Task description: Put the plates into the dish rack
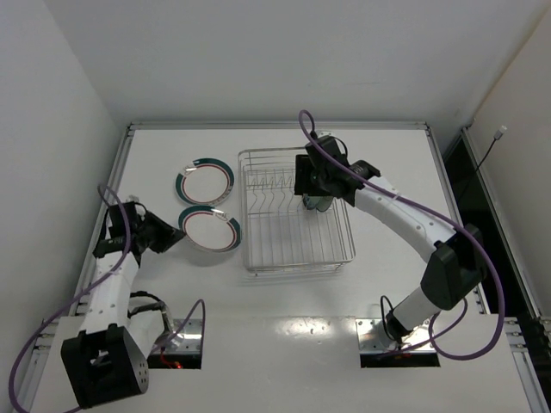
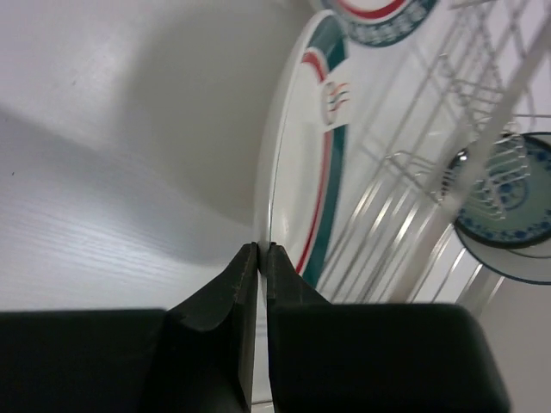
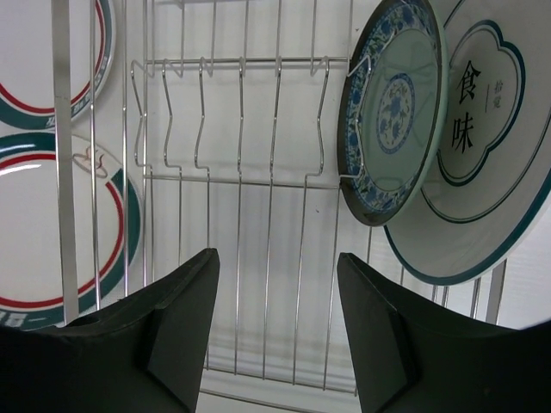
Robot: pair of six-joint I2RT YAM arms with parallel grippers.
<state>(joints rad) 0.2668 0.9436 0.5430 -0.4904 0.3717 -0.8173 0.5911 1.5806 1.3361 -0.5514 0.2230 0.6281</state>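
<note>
Two white plates with a teal rim and red ring are left of the dish rack [image 1: 297, 249]: a far plate [image 1: 205, 179] on the table and a near plate [image 1: 209, 229] held up by my left gripper. My left gripper [image 1: 176, 234] is shut on the near plate's left rim; in the left wrist view the fingers [image 2: 263, 249] pinch the thin edge of this plate [image 2: 301, 172], which looks tilted. My right gripper [image 1: 312, 191] is open and empty above the rack floor [image 3: 277, 258]. The patterned teal plate [image 3: 392, 112] and the pale ringed plate [image 3: 491, 155] stand among the rack's prongs.
The rack's upright prongs [image 3: 241, 112] to the left of the standing plates hold nothing. The rack's left wall [image 1: 244, 206] is close to the near plate. A raised frame [image 1: 275, 126] edges the table at the back and sides.
</note>
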